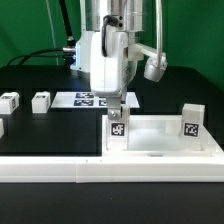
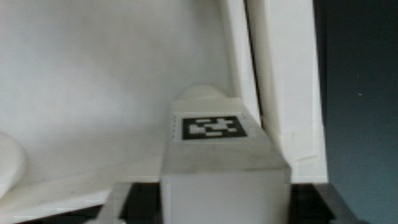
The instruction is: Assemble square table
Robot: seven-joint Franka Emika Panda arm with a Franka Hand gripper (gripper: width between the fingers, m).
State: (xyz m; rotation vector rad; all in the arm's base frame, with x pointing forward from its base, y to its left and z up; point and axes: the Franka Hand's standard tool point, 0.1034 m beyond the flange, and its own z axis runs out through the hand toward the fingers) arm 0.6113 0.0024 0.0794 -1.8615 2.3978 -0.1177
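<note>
The square table slab (image 1: 160, 135) lies at the exterior view's right, white with a raised rim. One tagged leg (image 1: 191, 120) stands upright at its right corner. My gripper (image 1: 116, 110) is shut on another white tagged leg (image 1: 118, 130), held upright at the slab's left corner. In the wrist view this leg (image 2: 217, 130) stands between my fingers (image 2: 125, 200), its tag facing the camera, beside the slab's rim (image 2: 270, 80). The leg's lower end is hidden, so I cannot tell whether it sits in a socket.
Three loose legs (image 1: 40, 101) (image 1: 9, 100) lie on the black table at the exterior view's left. The marker board (image 1: 88, 99) lies behind my gripper. A long white rail (image 1: 110, 172) runs along the front edge.
</note>
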